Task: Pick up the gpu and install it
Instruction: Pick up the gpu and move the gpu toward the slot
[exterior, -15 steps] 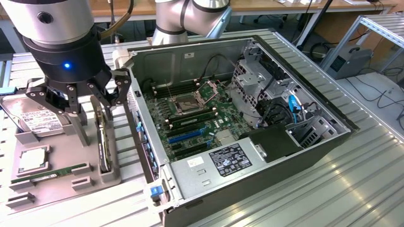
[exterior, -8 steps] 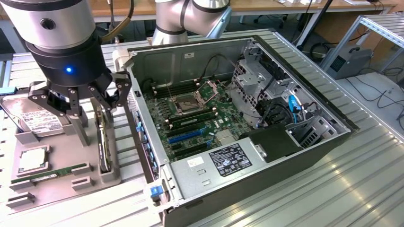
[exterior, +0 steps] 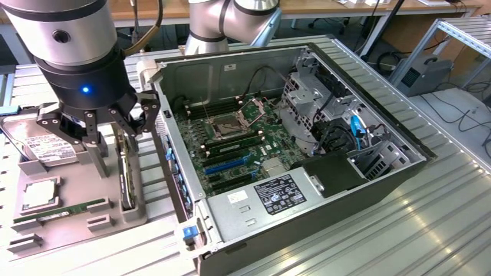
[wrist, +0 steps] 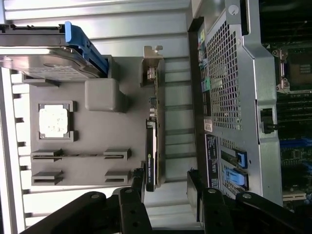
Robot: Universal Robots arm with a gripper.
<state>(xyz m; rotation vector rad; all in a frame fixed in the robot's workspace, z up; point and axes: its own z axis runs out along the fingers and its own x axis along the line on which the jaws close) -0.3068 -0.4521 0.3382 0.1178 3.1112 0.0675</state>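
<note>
One gpu (wrist: 152,126), one hard drive (exterior: 50,146), one processor chip (exterior: 38,195), one green memory stick (exterior: 61,211), one computer case (exterior: 345,213)

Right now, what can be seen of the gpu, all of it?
The gpu is a thin card standing on edge in a slot of the grey holder tray, beside the open computer case. A silver metal bracket caps one end. The other end is black with a small green label. The open gripper hangs over that black end, not closed on it.
</note>
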